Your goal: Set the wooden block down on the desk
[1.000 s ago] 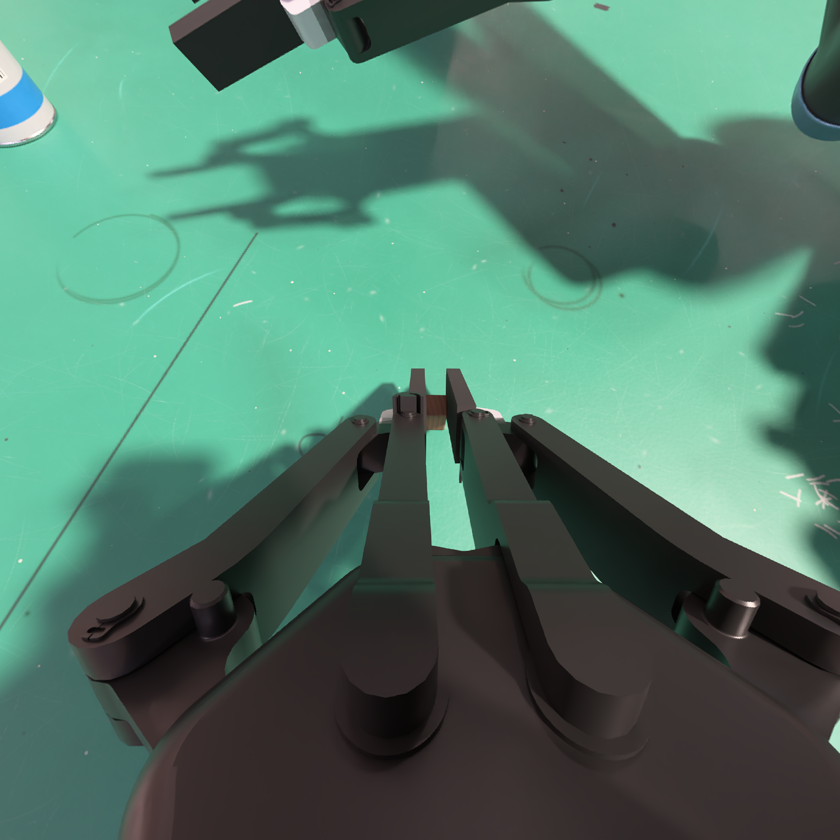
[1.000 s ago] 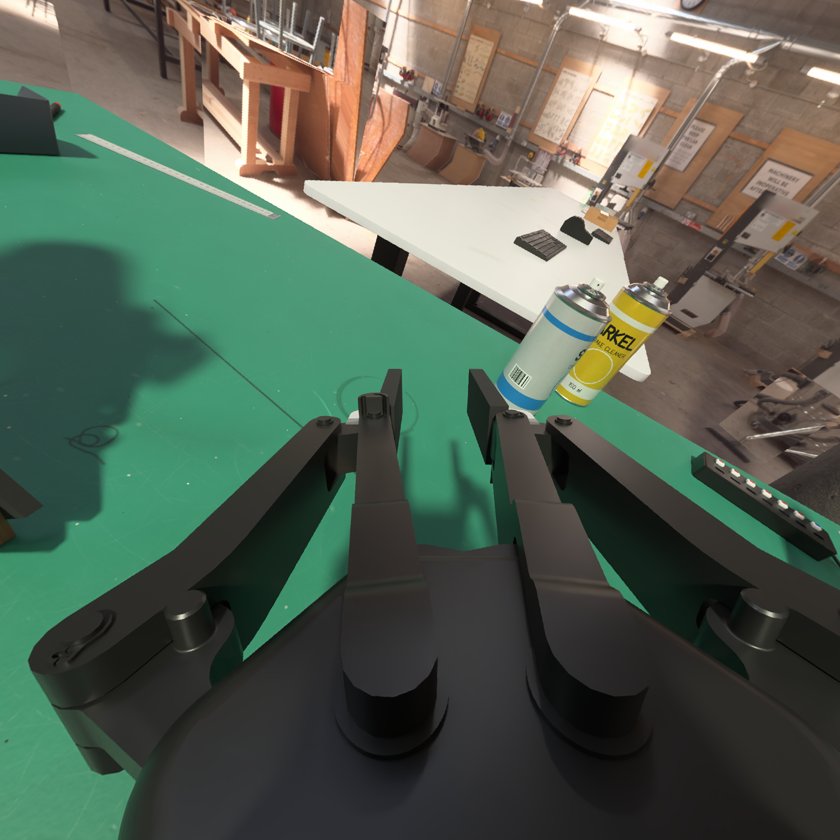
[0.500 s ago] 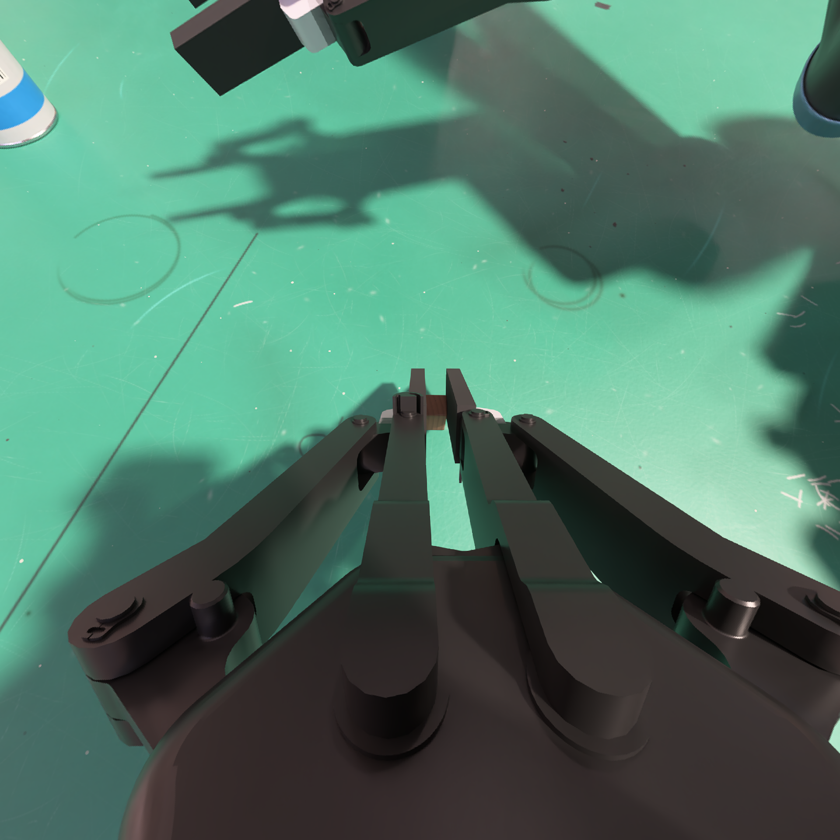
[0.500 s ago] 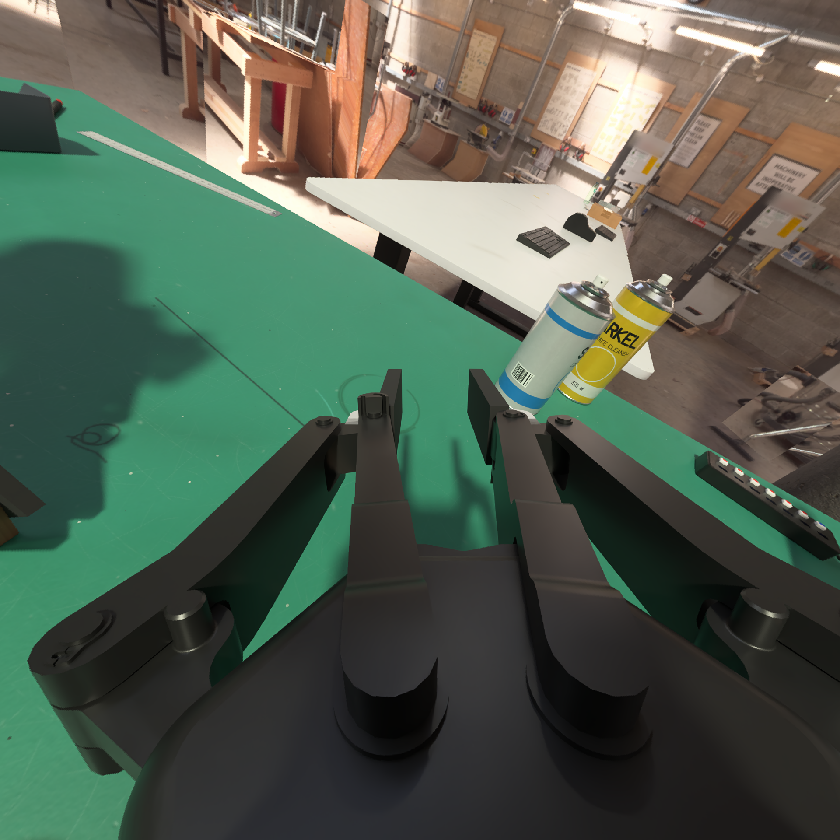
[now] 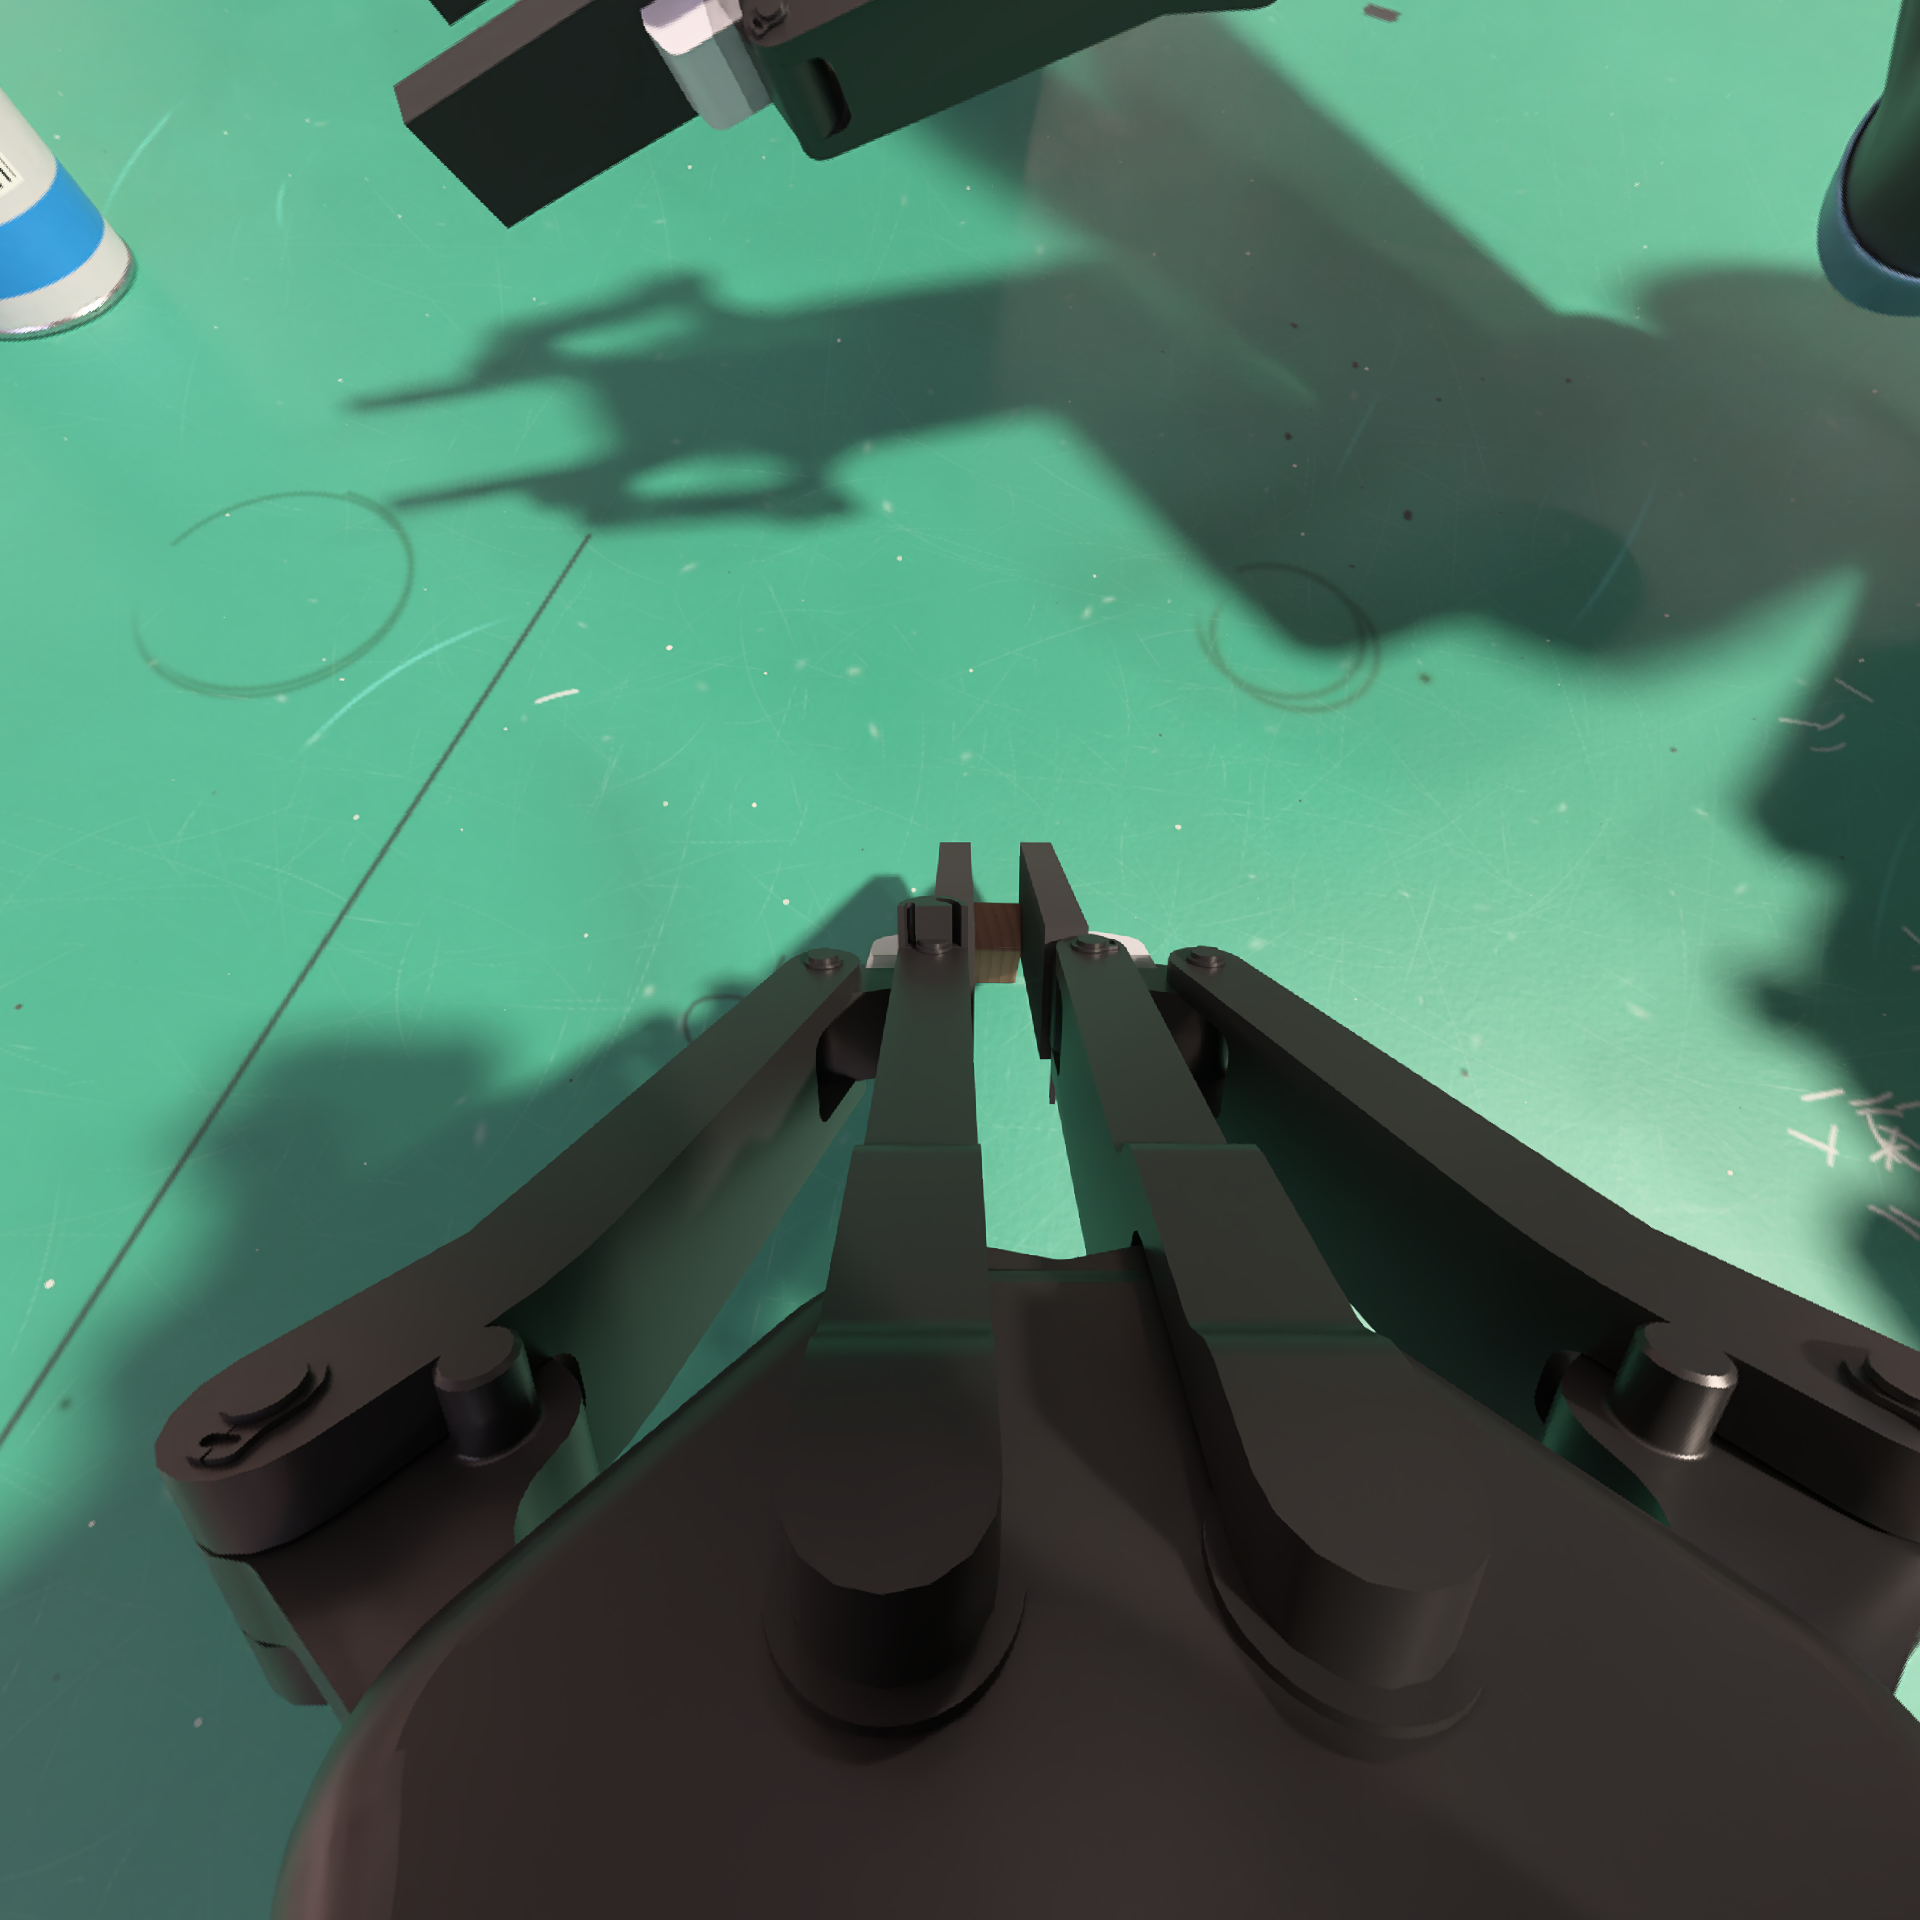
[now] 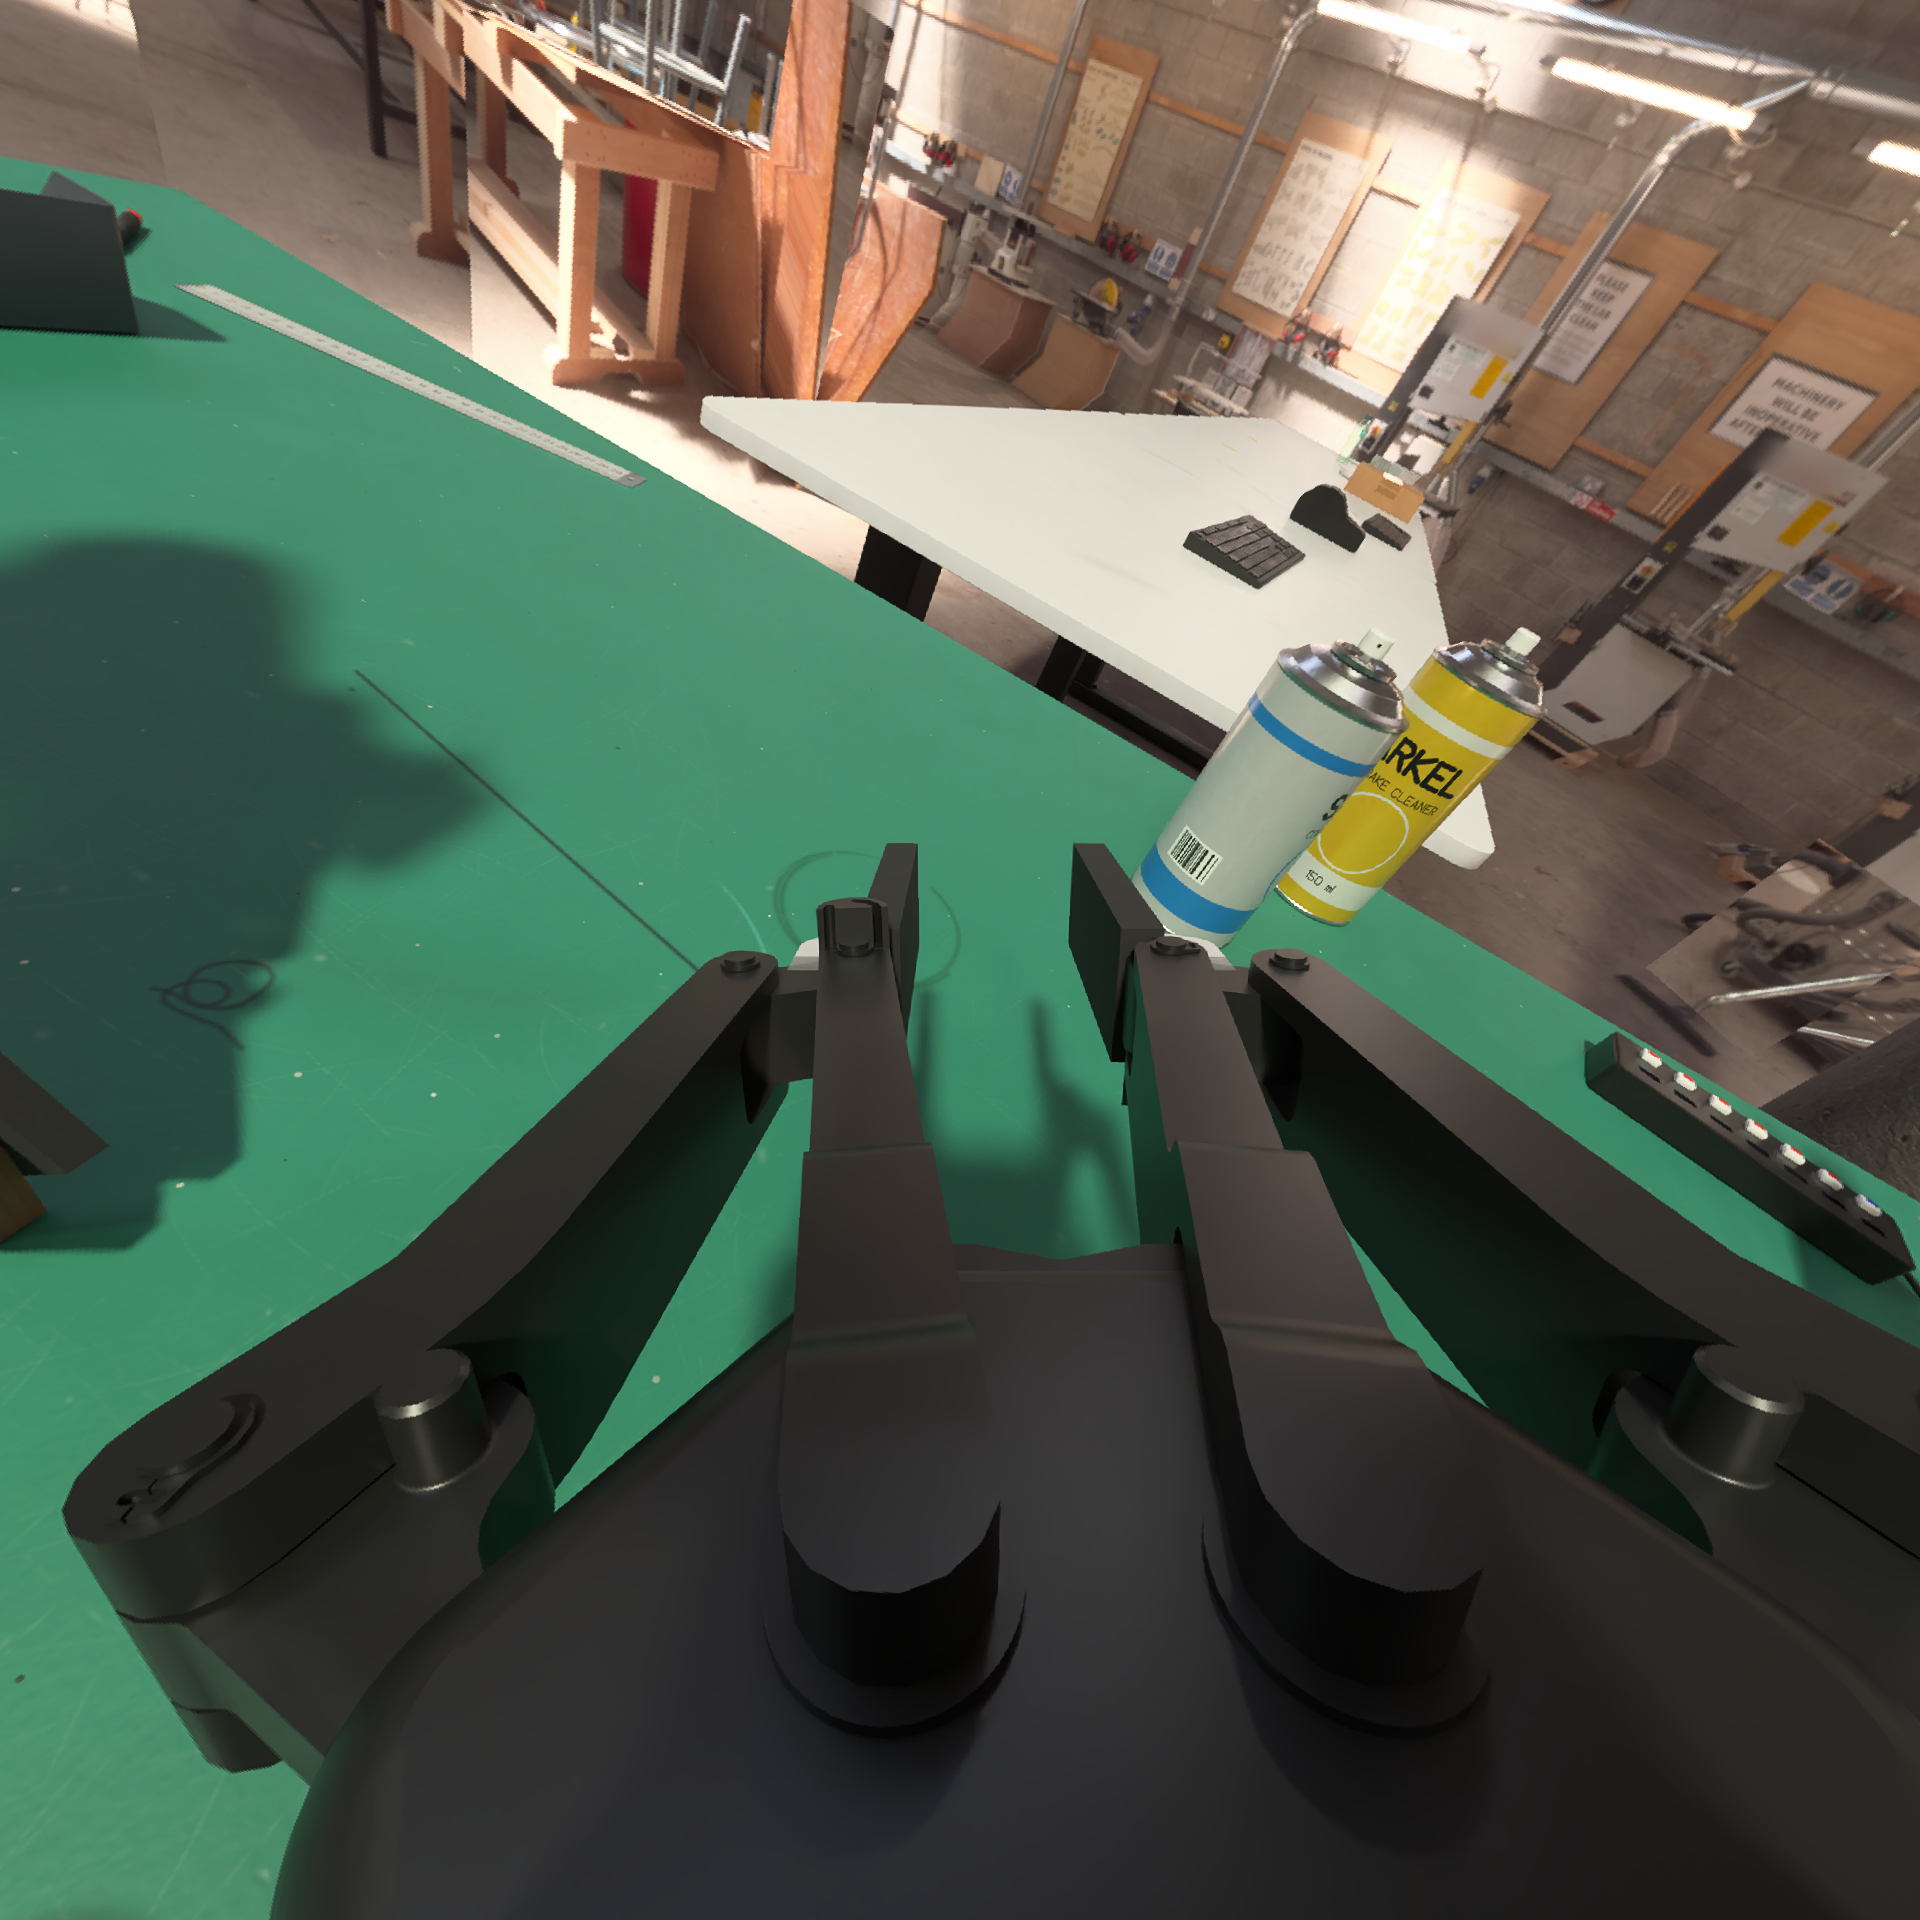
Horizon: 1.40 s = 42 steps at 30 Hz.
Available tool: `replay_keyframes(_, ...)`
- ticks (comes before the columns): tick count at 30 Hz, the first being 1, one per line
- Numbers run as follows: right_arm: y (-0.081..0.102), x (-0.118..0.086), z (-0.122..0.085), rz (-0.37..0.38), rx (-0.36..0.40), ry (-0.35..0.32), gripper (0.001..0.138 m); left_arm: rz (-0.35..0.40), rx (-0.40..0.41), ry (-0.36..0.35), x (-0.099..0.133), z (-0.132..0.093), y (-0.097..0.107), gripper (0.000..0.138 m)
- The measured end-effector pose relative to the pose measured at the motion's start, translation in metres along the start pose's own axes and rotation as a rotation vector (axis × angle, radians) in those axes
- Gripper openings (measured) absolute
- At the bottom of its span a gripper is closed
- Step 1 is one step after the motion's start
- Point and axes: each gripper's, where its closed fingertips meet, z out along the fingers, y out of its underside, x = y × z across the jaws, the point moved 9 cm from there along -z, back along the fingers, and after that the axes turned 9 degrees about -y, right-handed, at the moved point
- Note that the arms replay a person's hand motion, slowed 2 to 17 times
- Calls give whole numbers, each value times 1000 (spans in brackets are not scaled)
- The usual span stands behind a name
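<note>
My left gripper (image 5: 995,883) is shut on a small wooden block (image 5: 995,940), which shows as a brown sliver between the fingertips. It is low over the green desk (image 5: 727,748), and its shadow lies close beside the tips. I cannot tell whether the block touches the desk. My right gripper (image 6: 992,894) is open and empty above the desk (image 6: 520,675). One of its fingers (image 5: 540,114) shows at the top of the left wrist view.
A white-and-blue spray can (image 6: 1262,800) and a yellow one (image 6: 1403,790) stand near the desk edge just beyond my right fingertips. The blue-banded can (image 5: 47,239) also shows at the far left. A power strip (image 6: 1745,1143), a steel ruler (image 6: 416,384) and a dark box (image 6: 57,260) lie on the desk.
My left gripper holds still with the block in it. The right wrist view has shifted only very slightly.
</note>
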Motion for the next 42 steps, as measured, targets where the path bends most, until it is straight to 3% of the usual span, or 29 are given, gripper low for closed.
replay_keyframes(42,2,-4,4,-10,-25,-13,40,15,-5,-19,2,0,-1,13)
